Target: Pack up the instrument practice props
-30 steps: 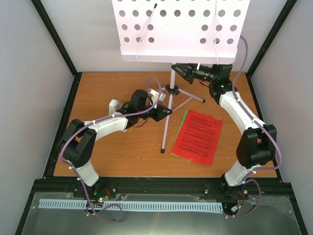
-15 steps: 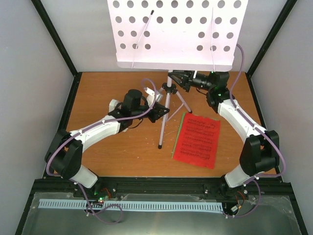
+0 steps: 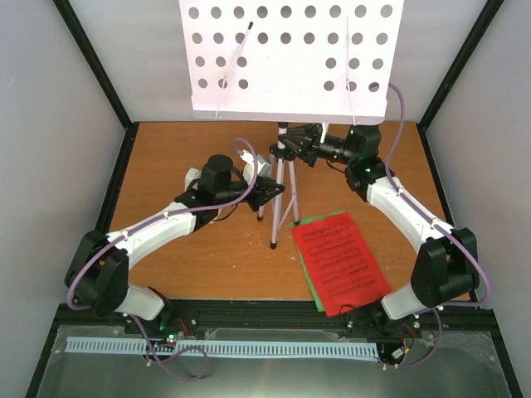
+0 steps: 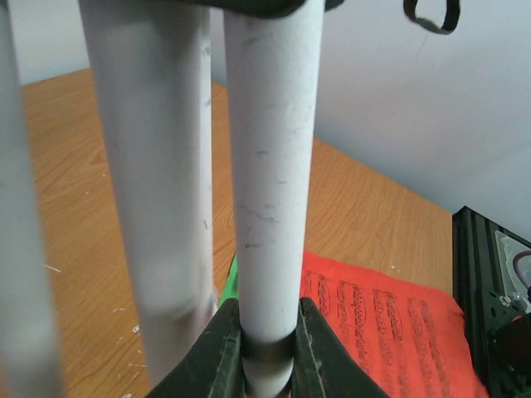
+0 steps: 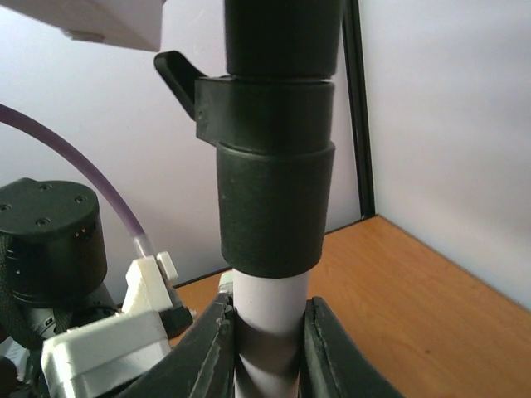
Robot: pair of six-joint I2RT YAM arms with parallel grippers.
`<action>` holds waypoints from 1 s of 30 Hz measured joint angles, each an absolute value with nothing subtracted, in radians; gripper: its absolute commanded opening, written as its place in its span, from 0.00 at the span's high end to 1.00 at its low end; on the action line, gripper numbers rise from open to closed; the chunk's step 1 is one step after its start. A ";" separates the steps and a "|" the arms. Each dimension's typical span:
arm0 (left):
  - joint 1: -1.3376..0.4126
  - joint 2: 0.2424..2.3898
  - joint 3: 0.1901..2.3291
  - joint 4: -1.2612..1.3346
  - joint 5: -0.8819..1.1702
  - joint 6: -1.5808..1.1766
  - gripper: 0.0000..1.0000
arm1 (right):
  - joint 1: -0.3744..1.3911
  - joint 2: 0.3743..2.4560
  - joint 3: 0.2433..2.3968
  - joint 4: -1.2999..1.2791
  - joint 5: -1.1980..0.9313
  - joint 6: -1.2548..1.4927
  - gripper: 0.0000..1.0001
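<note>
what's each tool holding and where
Both hold the music stand: left tool on a tripod leg, right tool on the pole next to its black collar.

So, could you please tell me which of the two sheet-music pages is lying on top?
The red page lies on top. The green page is underneath it, showing only as a thin strip along the red one's edge.

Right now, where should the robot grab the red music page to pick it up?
The red page lies flat on the table, with no gap beneath to pinch. Its near corner seems to poke past the front edge: pinch there, coming from the front.
</note>
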State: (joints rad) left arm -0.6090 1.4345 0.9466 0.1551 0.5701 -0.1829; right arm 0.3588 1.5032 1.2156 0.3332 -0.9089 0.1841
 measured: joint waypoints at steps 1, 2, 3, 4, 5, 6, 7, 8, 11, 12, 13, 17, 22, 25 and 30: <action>-0.609 1.427 0.942 0.159 0.571 -0.175 1.00 | 0.364 1.499 1.204 0.327 -0.905 0.192 0.93; -0.609 1.420 0.936 0.160 0.574 -0.168 1.00 | 0.368 1.496 1.190 0.324 -0.899 0.204 0.94; -0.609 1.417 0.929 0.162 0.577 -0.166 1.00 | 0.371 1.494 1.179 0.322 -0.894 0.216 0.93; -0.609 1.414 0.919 0.167 0.580 -0.166 1.00 | 0.371 1.494 1.168 0.321 -0.890 0.226 0.93; -0.609 1.412 0.905 0.178 0.584 -0.167 1.00 | 0.373 1.494 1.156 0.322 -0.884 0.238 0.93; -0.609 1.411 0.892 0.187 0.589 -0.171 1.00 | 0.374 1.494 1.145 0.324 -0.876 0.253 0.93; -0.609 1.409 0.884 0.192 0.594 -0.177 1.00 | 0.376 1.494 1.137 0.327 -0.871 0.260 0.93; -0.609 1.404 0.871 0.204 0.597 -0.183 1.00 | 0.377 1.493 1.127 0.337 -0.868 0.268 0.93; -0.609 1.392 0.844 0.239 0.600 -0.186 1.00 | 0.384 1.483 1.105 0.370 -0.864 0.286 0.93; -0.609 1.387 0.833 0.254 0.601 -0.186 1.00 | 0.387 1.478 1.098 0.380 -0.864 0.289 0.93; -0.609 1.383 0.823 0.266 0.603 -0.185 1.00 | 0.390 1.474 1.093 0.389 -0.864 0.290 0.93; -0.609 1.379 0.810 0.291 0.610 -0.184 1.00 | 0.395 1.467 1.067 0.444 -0.861 0.319 0.96; -0.609 1.367 0.810 0.273 0.597 -0.186 1.00 | 0.409 1.467 1.058 0.466 -0.822 0.361 0.97; -0.609 1.349 0.814 0.233 0.585 -0.188 1.00 | 0.429 1.467 1.059 0.464 -0.784 0.376 0.97; -0.609 1.295 0.817 0.147 0.564 -0.206 1.00 | 0.461 1.467 1.059 0.461 -0.732 0.428 0.97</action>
